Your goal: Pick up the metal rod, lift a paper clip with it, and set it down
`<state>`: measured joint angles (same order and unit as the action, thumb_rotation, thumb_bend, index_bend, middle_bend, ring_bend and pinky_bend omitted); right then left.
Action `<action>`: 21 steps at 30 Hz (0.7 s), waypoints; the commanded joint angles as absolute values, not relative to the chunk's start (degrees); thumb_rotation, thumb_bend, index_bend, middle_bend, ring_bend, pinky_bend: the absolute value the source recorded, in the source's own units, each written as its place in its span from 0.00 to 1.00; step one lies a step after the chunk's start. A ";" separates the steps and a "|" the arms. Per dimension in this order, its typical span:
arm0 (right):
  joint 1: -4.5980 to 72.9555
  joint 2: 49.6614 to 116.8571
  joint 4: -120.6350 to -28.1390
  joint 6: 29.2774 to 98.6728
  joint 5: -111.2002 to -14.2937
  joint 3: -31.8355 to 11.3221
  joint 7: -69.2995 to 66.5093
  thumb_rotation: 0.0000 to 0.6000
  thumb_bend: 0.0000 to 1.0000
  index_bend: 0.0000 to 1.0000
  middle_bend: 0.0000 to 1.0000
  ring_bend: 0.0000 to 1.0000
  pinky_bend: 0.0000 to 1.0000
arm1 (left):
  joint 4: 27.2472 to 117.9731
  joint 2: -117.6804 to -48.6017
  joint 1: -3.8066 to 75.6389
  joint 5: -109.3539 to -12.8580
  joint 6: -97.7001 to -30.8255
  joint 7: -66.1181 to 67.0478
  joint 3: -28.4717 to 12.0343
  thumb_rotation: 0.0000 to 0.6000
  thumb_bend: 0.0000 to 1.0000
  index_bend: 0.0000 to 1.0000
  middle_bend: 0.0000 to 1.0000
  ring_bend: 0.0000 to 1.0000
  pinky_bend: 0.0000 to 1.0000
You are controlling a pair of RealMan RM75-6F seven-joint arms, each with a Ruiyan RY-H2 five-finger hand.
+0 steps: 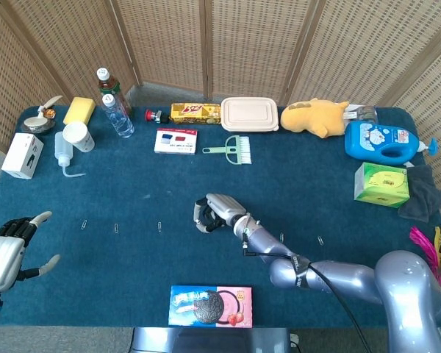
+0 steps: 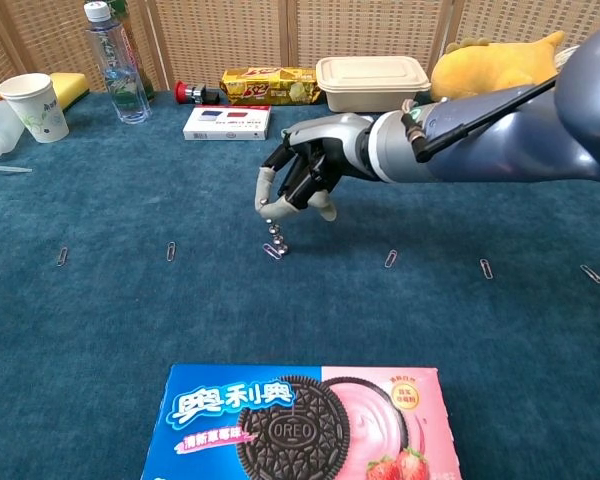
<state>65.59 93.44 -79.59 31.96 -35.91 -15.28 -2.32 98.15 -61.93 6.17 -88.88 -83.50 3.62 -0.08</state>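
Observation:
My right hand (image 2: 308,172) pinches a short beaded metal rod (image 2: 273,231) that hangs nearly upright under its fingertips. The rod's lower tip meets a paper clip (image 2: 273,252) lying on the blue tablecloth; whether the clip clings to it I cannot tell. In the head view the right hand (image 1: 213,213) sits near the table's middle and covers the rod. More paper clips (image 2: 171,252) (image 2: 390,258) lie in a row on either side. My left hand (image 1: 11,251) hovers at the front left corner with its fingers apart, holding nothing.
An Oreo box (image 2: 300,420) lies at the front edge, just before the right hand. Along the back stand bottles (image 1: 117,114), a paper cup (image 1: 79,135), a red-blue box (image 1: 176,140), a brush (image 1: 231,149), a lunch box (image 1: 249,114) and a yellow plush (image 1: 320,116).

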 commanded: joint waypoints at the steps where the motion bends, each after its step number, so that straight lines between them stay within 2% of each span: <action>1: 65.10 92.11 -80.49 32.47 -35.92 -15.61 -2.61 1.00 0.41 0.62 0.85 0.86 0.74 | 98.11 -61.99 6.23 -88.87 -83.40 3.68 -0.08 0.73 0.39 0.13 0.24 0.21 0.19; 21: 56.00 79.24 -84.62 36.29 -37.04 -16.86 -8.31 1.00 0.41 0.62 0.85 0.86 0.73 | 99.54 -62.53 7.01 -89.17 -82.56 5.55 -0.17 0.73 0.39 0.13 0.24 0.21 0.19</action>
